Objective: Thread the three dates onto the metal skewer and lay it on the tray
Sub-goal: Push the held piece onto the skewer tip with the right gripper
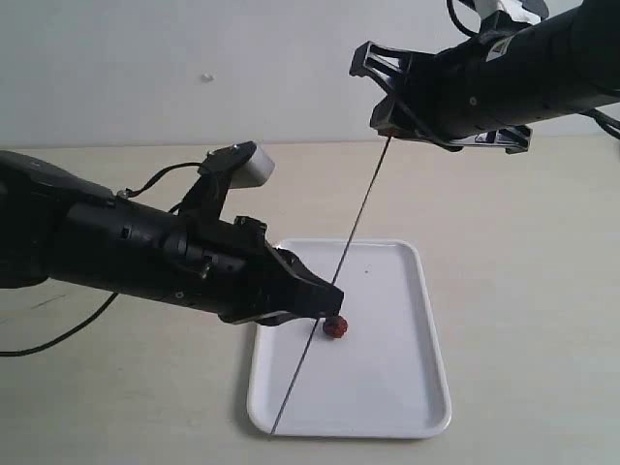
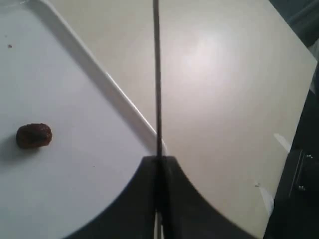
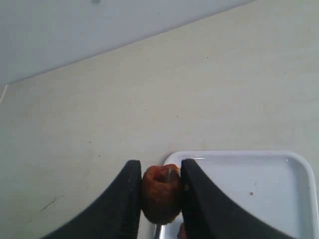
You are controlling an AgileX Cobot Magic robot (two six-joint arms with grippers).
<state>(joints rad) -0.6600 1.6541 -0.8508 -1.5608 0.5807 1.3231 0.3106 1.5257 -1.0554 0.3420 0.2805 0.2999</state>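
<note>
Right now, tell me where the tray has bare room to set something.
Free: the right half of the tray, between the skewer and its right rim. Crowded: its left side, where the left gripper clamps the skewer beside a loose date.

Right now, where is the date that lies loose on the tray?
In the exterior view, the date lies near the middle of the tray, just right of the left arm's fingers and beside the skewer, not on it.
</note>
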